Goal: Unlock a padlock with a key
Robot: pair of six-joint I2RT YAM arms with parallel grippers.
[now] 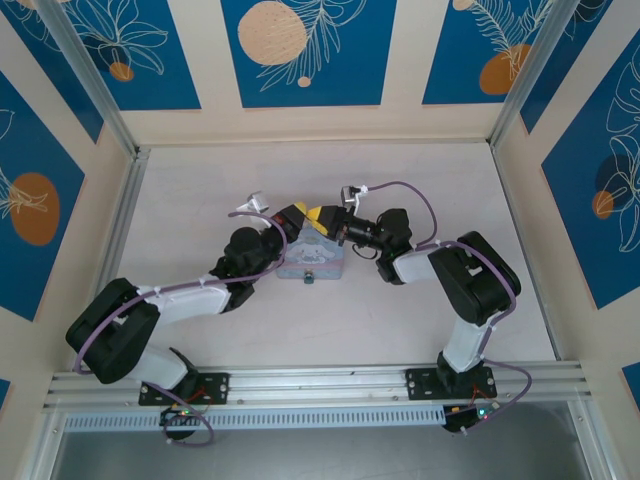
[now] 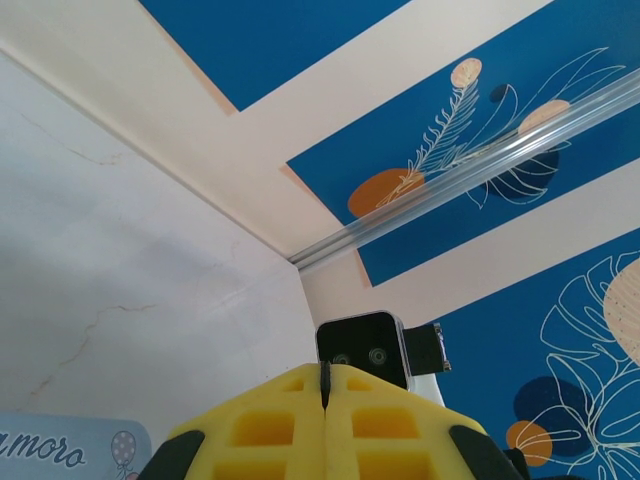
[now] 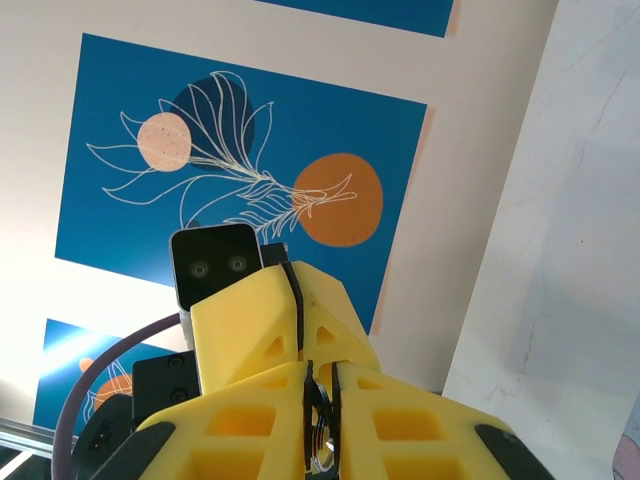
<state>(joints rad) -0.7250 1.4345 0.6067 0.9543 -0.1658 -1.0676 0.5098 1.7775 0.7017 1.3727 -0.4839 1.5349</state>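
Both grippers meet tip to tip above the pale blue tin box (image 1: 312, 262). My right gripper (image 3: 320, 385) has its yellow jaws a narrow slit apart, around but not yet gripping a thin silvery metal piece with a ring, the key (image 3: 320, 428). My left gripper (image 2: 325, 385) is shut, pads pressed together with nothing visible between them. Its fingers (image 3: 262, 325) stand right in front of the right gripper's tips. From above, the left gripper (image 1: 298, 216) and right gripper (image 1: 323, 216) touch or nearly touch. A small dark-teal thing on the box's near face looks like the padlock (image 1: 310, 276), too small to be sure.
The box stands mid-table between the two forearms. A corner of its printed lid (image 2: 70, 452) lies below the left fingers. Blue patterned walls and aluminium posts (image 1: 110, 110) enclose the table on three sides. Open tabletop lies behind and in front of the box.
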